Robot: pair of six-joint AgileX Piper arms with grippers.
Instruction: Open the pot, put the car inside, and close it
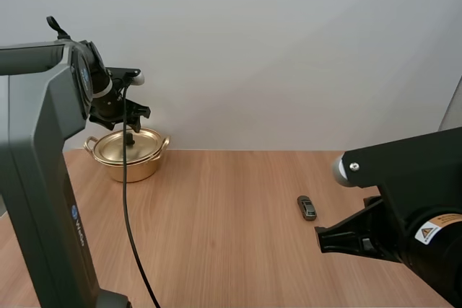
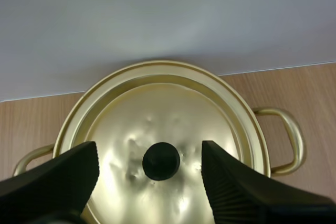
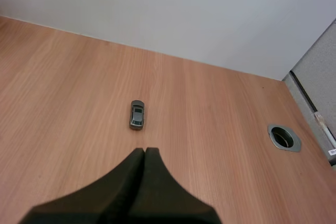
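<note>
Flanking knob (image 2: 161,161), left gripper (image 2: 149,153) is held wide over pot (image 1: 128,151); lid (image 2: 157,119) not yet lifted. Car (image 1: 307,208) untouched, well apart; right gripper (image 3: 144,153) closed, empty.

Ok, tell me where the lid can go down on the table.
Broad bare table lies between the pot and the car, and nearer than both. It is crowded only at the pot, under the open left gripper.

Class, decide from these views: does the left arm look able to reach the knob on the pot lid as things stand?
Probably yes: the left claw hangs open above the lid, lined up with the knob, and nothing lies between them.
</note>
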